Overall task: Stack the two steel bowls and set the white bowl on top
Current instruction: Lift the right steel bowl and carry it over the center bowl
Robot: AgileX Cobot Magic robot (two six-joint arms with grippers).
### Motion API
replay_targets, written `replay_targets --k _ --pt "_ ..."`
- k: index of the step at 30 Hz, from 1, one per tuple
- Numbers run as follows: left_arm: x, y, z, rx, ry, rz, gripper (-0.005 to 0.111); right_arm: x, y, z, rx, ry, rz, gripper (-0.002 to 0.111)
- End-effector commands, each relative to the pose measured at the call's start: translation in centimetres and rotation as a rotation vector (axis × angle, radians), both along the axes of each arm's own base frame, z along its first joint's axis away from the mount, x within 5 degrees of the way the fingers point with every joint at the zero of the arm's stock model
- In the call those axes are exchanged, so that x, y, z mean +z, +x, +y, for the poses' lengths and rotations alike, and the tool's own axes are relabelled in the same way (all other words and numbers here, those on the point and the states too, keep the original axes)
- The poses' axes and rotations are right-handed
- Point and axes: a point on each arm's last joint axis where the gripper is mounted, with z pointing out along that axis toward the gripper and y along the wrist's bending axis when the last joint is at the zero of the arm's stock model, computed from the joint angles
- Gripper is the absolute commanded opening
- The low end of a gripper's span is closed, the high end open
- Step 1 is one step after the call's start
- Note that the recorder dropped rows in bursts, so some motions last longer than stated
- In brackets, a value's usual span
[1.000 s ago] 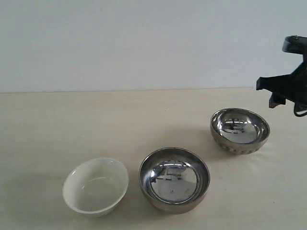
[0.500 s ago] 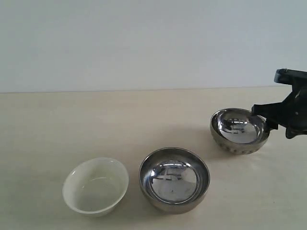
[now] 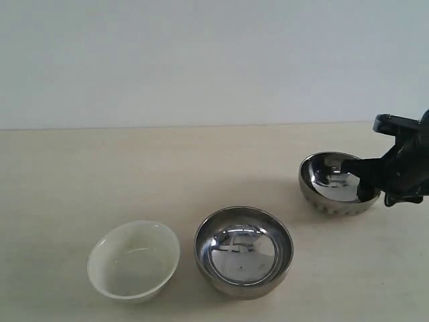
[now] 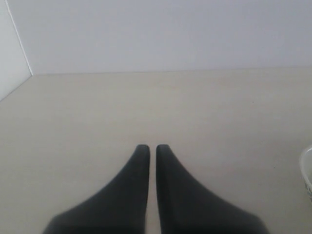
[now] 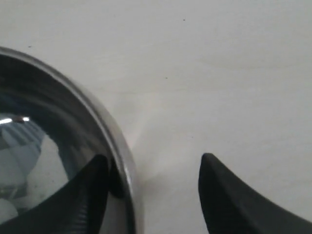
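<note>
Three bowls stand apart on the pale bench [image 3: 100, 174]. The white bowl [image 3: 134, 261] is at the near left and a plain steel bowl [image 3: 243, 251] is just right of it. The dotted steel bowl [image 3: 332, 191] sits farther back on the right.

The right claw [image 5: 153, 157] is spread wide and straddles the right side of the dotted bowl's rim. One finger is inside the mirror wall and the other outside over bare bench, and neither is pressed home yet. The left claw [image 4: 148, 148] hangs over empty bench with its fingers drawn almost together, leaving only a slit between them, and it holds nothing.

The steel bowls look thin-walled, so they are probably light and stiff, and they should not deform under a pinch. The polish is likely to make them slippery. The wall also curves away below the lip, so a shallow bite could let the bowl swing or slide out. The rim is the only sensible hold, taken deep enough for the pads to seat on the wall below the rolled edge.

When one steel bowl is lowered into the other, it could skate or knock the lower one sideways, so it should go down centred and level. The white bowl is glossy and looks like ceramic. It is probably heavier and liable to chip, so it needs the same rim grip and a gentle set-down.
</note>
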Motion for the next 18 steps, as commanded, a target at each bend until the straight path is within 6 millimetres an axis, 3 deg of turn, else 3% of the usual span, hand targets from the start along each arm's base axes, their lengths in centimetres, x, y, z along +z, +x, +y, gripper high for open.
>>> replay_targets --k 1,2,3,4,9,18 --pt "0.0 0.0 0.0 0.003 -0.013 -0.008 0.004 0.2 0.2 1.2 0.040 -0.007 -0.036 0.032" --pt "0.0 0.0 0.0 0.003 -0.013 -0.008 0.004 0.2 0.2 1.6 0.052 -0.008 -0.041 0.023" --pt "0.0 0.0 0.0 0.003 -0.013 -0.008 0.004 0.3 0.3 2.2 0.069 -0.009 -0.057 0.003" --pt "-0.1 0.0 0.0 0.003 -0.013 -0.006 0.004 0.3 0.3 2.6 0.081 -0.010 -0.062 0.000" --pt "-0.1 0.0 0.0 0.003 -0.013 -0.006 0.004 0.8 0.3 3.5 0.100 -0.007 -0.084 0.000" --pt "0.0 0.0 0.0 0.003 -0.013 -0.008 0.004 7.8 -1.2 3.4 0.120 -0.004 -0.199 0.000"
